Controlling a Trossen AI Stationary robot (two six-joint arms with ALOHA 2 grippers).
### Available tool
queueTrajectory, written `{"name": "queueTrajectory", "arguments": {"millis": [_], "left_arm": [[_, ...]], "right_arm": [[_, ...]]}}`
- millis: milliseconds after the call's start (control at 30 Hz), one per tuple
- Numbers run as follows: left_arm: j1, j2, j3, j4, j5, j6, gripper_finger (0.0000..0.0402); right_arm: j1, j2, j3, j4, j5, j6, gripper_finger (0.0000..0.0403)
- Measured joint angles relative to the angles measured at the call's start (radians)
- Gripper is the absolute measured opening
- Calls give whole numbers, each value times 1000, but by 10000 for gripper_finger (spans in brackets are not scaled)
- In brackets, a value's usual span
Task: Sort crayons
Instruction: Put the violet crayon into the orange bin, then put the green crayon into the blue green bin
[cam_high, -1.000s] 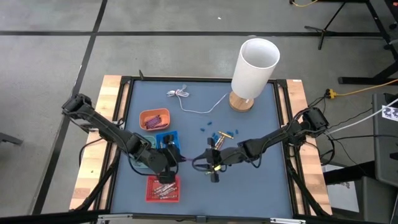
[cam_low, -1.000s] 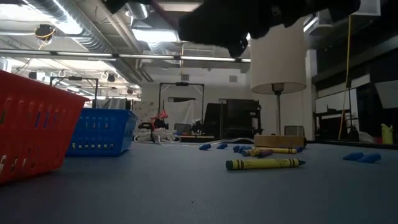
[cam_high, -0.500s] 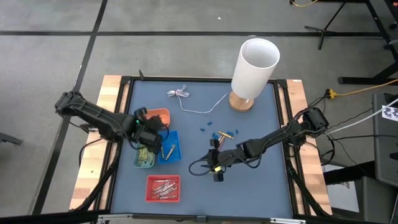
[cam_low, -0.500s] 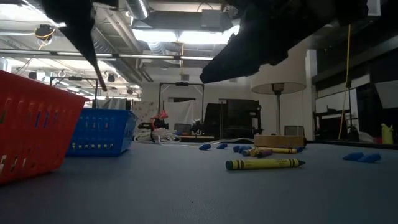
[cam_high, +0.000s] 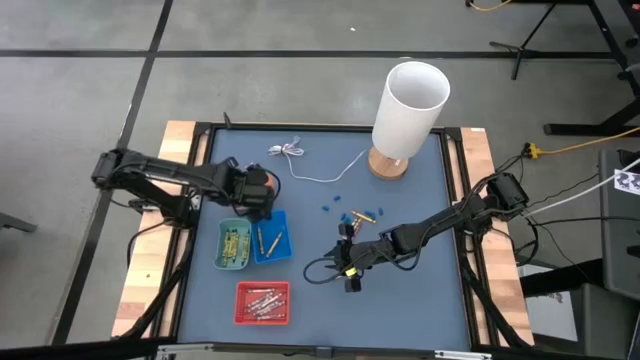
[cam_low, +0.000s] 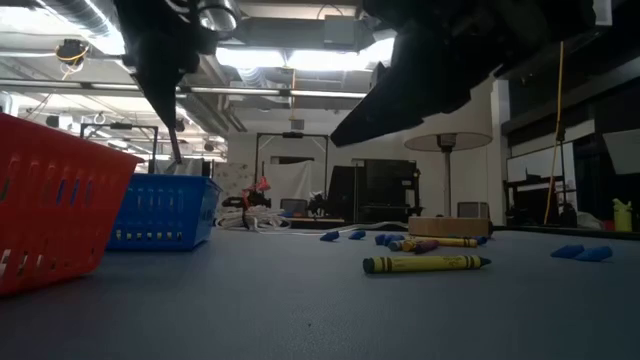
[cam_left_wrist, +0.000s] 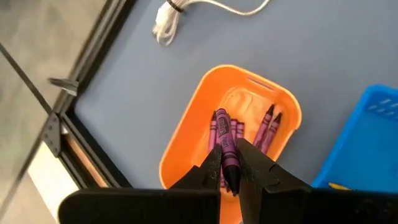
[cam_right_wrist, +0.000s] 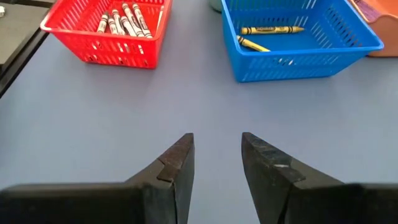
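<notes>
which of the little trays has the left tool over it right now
The orange tray. The left tool, shut on a purple crayon, hangs above it; the blue tray, green tray and red tray have nothing over them.

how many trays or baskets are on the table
4: an orange tray under the left end effector, a green tray beside a blue basket, and a red basket nearest the table's front edge.

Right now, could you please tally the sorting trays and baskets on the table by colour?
Orange tray: 1
Blue basket: 1
Green tray: 1
Red basket: 1
Total: 4
</notes>
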Motion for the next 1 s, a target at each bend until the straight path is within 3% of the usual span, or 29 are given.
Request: {"name": "queueTrajectory", "arguments": {"millis": [300,733,1000], "left_arm": [[70,68,0,6,133,13,16],[95,108,0,4,143,14,103],[82,108,-1,67,143,21,118]], "right_arm": [[0,0,0,-5,0,0,131],[0,0,-1,-73,-2,0,131],[0,0,-1,-216,-156,1,131]]}}
